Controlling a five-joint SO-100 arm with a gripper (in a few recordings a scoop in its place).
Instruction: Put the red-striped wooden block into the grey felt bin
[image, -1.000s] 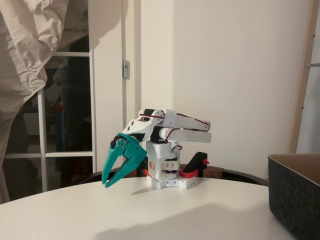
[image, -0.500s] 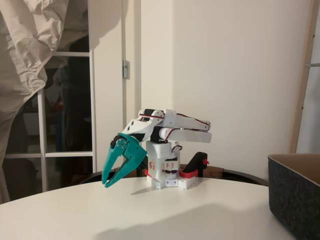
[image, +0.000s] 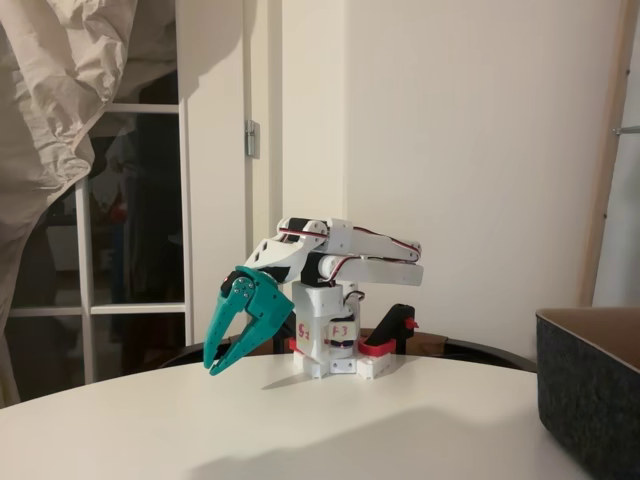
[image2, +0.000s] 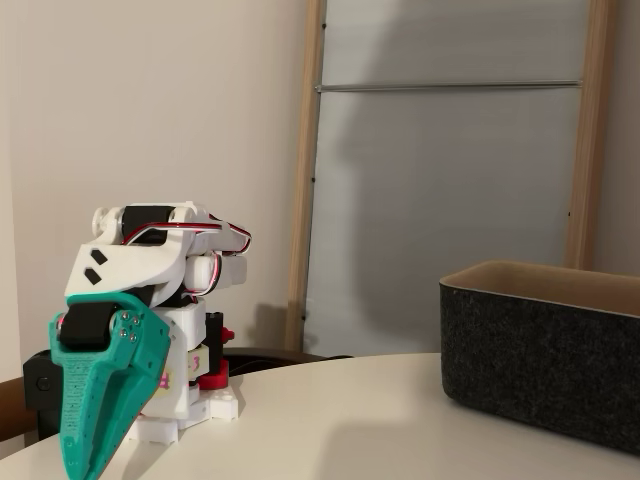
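- While the arm sits folded low over its white base (image: 330, 350), we see the teal end effector (image: 212, 366) pointing nearly level with its tips well above the bench (image: 330, 430), fingers shut and nothing between them.
- We find the red-striped wooden block nowhere in either fixed view, so we cannot say where it lies; it may be off to a side of the bench that neither camera covers.
- We see the grey felt bin (image2: 540, 355) standing on the bench well apart from the arm, at the right edge in both fixed views, its tan inside wall showing above the dark rim.
- We judge the task to be at its very start: nothing is grasped and the reach has yet to begin.
- To do this step well, we would first locate the block, then keep the end effector clear of the bench while swinging, so the tips do not drag on the surface.
- We would spread the fingers wider than the block, come down over it from above, and close across its narrow sides rather than its length.
- We would watch the red clamps (image: 385, 345) at the base: they share the block's colour and must not be taken for it.
- We would carry the block high enough to clear the bin's straight wall.
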